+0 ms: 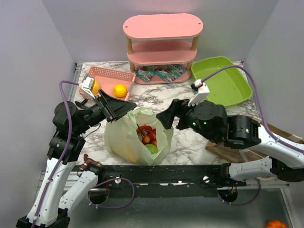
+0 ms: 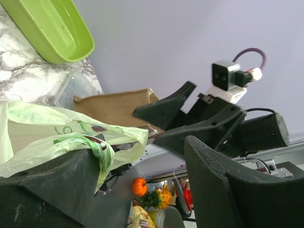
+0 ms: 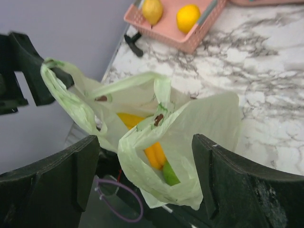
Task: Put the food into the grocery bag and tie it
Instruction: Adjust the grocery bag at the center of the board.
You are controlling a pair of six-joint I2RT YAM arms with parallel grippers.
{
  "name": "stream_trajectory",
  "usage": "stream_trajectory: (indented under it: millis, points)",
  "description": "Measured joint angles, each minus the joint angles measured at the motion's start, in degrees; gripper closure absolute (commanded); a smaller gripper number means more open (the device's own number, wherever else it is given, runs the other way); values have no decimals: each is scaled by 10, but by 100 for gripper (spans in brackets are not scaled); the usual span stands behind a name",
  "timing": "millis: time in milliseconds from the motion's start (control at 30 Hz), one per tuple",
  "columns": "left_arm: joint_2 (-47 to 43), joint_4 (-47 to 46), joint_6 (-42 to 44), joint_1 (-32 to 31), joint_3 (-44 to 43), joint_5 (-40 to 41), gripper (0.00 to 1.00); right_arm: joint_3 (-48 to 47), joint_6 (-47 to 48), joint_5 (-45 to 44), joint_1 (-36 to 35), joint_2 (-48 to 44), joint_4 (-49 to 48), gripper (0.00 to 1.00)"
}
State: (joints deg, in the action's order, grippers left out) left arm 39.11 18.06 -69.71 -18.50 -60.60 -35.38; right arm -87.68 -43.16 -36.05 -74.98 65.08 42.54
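The left end effector (image 2: 140,153) has its jaws standing wide apart. A bunched loop handle (image 2: 100,151) of the grocery bag (image 1: 121,137) is draped over one of its fingers (image 2: 52,185); the other finger is clear of the plastic, so the handle is hooked rather than pinched.

The right end effector (image 3: 145,142) is also spread wide. Its two fingers stand either side of the bag's nearer rim and hold nothing; whether they brush the plastic cannot be told.

The bag sits on the marble bench (image 1: 190,137) between the two end effectors, near the front edge, with its mouth gaping upward. Inside it are yellow bananas (image 3: 154,153), small red fruits (image 1: 146,134) and a pale green item (image 1: 152,148).

Behind the bag to the left is a pink basket (image 1: 102,72) holding two yellow-orange round fruits (image 1: 120,90). At the back stands a pink shelf (image 1: 163,24), with teal-and-red snack packets (image 1: 161,74) lying on its lowest tier. A lime green tray (image 1: 223,80) is at the back right, and a brown cardboard box stands on the right.
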Motion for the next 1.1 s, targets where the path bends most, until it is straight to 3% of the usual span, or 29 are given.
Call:
stream_trajectory:
  millis: [267, 500, 933, 1033, 1100]
  points:
    - [-2, -2, -1, 0, 0, 0, 32, 35, -8, 91, 0, 19, 3, 26]
    - [-3, 14, 9, 0, -2, 0, 32, 34, -5, 133, 0, 32, -1, 63]
    - [6, 42, 40, 0, -26, -38, 41, -23, 56, 169, 0, 108, -26, 66]
    - [11, 52, 56, 0, -28, -63, 42, -42, 94, 193, 0, 122, -37, 74]
    - [15, 59, 64, 0, -29, -76, 43, -52, 123, 214, 0, 130, -42, 73]
